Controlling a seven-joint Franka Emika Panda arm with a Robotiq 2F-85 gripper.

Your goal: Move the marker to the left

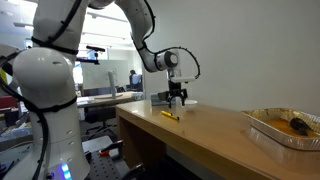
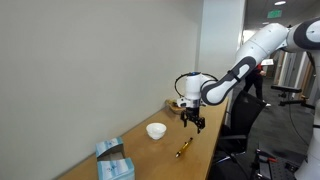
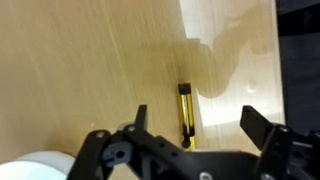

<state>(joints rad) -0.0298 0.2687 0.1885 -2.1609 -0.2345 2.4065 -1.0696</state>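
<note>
The marker is a short thin yellow stick with a dark tip, lying flat on the wooden table. It also shows in an exterior view and in the wrist view. My gripper hangs above the table, a little beyond the marker, also seen in an exterior view. In the wrist view its two fingers are spread wide, with the marker lying on the table between them. The gripper is open and holds nothing.
A foil tray with dark content stands on the table's end. A white bowl sits near the wall. A blue-white pack lies at the near end of the table. The table edge runs close beside the marker.
</note>
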